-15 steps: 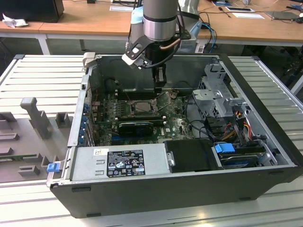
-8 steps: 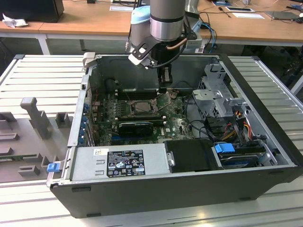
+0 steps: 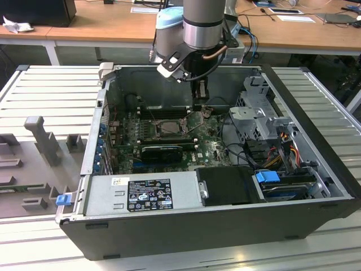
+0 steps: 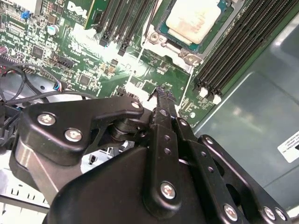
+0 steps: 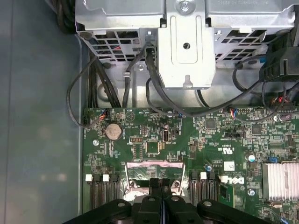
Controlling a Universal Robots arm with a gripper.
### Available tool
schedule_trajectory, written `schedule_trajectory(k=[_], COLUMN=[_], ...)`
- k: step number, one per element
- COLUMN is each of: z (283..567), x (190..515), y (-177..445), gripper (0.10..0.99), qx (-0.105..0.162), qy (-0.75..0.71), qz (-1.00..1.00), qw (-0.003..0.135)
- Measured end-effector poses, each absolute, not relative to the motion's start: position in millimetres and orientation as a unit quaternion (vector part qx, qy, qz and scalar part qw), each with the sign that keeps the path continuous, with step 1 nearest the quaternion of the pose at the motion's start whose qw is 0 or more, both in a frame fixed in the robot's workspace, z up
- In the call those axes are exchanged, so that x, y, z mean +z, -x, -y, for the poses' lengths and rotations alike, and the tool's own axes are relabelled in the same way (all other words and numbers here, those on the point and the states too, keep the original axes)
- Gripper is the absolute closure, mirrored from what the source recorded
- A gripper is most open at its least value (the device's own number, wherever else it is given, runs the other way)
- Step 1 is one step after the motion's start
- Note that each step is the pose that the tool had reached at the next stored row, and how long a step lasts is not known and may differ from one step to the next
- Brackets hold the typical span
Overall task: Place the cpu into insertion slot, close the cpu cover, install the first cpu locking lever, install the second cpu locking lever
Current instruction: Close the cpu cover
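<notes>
The cpu (image 4: 194, 18) shows its pale beige face and lies seated in the insertion slot (image 3: 168, 127) on the green board. The silver cpu cover (image 3: 197, 120) stands raised and tilted at the slot's side towards the exterior view's right; in the first wrist view the cpu cover (image 5: 152, 168) is a bright frame just ahead of the fingertips. My gripper (image 3: 200, 106) hangs right above that cover. In both wrist views the gripper (image 4: 162, 93) (image 5: 160, 183) has its two black fingers pressed together with nothing between them.
Long black memory slots (image 4: 233, 51) flank the socket on both sides. A black card (image 3: 161, 151) lies in front of it. A metal drive cage (image 5: 187, 42) with cables (image 5: 154, 93) stands to the right of the board in the exterior view, and the power supply (image 3: 146, 195) fills the case's front.
</notes>
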State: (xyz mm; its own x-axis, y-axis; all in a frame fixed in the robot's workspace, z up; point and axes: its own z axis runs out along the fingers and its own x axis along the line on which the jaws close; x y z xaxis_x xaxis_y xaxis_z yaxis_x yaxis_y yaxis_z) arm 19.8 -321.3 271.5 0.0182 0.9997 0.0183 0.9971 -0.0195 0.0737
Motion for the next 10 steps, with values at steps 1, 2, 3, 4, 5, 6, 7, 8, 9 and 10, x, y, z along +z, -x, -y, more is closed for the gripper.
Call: schedule_trajectory(k=[1, 2, 3, 4, 5, 6, 7, 8, 9, 10], z=[321.3, 321.3, 321.3, 321.3, 321.3, 321.3, 321.3, 321.3, 321.3, 321.3], x=[271.5, 271.5, 271.5, 271.5, 271.5, 271.5, 271.5, 271.4, 271.4, 271.4], y=[-20.1, -20.3, -20.6, -20.9, -21.2, -21.5, -21.8, -22.0, -22.4, -23.0], gripper=[0.980, 0.980, 0.980, 0.980, 0.980, 0.980, 0.980, 0.980, 0.980, 0.980], qx=[0.032, 0.032, 0.032, 0.032, 0.032, 0.032, 0.032, 0.032, 0.032, 0.032], qy=[-0.713, -0.713, -0.713, -0.713, -0.713, -0.713, -0.713, -0.713, -0.713, -0.713], qz=[-0.700, -0.700, -0.700, -0.700, -0.700, -0.700, -0.700, -0.700, -0.700, -0.700], qw=[0.020, 0.020, 0.020, 0.020, 0.020, 0.020, 0.020, 0.020, 0.020, 0.020])
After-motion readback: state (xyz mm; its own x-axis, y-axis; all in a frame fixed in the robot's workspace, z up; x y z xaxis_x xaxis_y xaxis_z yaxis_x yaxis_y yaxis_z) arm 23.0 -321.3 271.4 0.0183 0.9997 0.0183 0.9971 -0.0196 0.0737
